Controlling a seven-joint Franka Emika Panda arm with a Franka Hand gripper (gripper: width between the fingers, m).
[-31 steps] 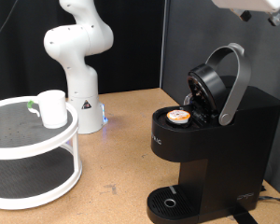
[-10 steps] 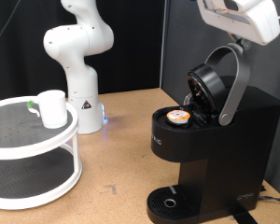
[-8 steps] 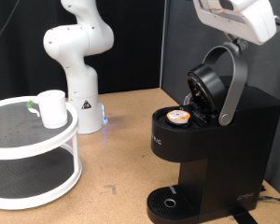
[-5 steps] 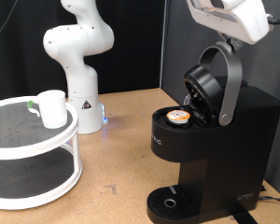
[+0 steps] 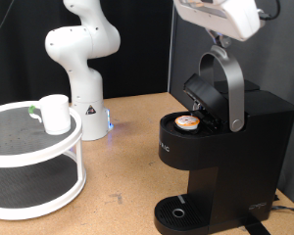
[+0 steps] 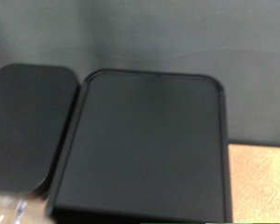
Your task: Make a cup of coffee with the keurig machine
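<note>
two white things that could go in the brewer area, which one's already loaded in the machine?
The small tan-topped pod, sitting in the open keurig machine under the raised lid. The white cup is on the round shelf, far from the pincer.

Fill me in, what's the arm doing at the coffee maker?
The white robot gripper sits at the top of the silver-grey curved handle of the black boxy Keurig machine. The hinged lid is raised, and a small tan-topped pod sits in the chamber. The plain white cup stands on the round white two-tier stand, not under the spout.
</note>
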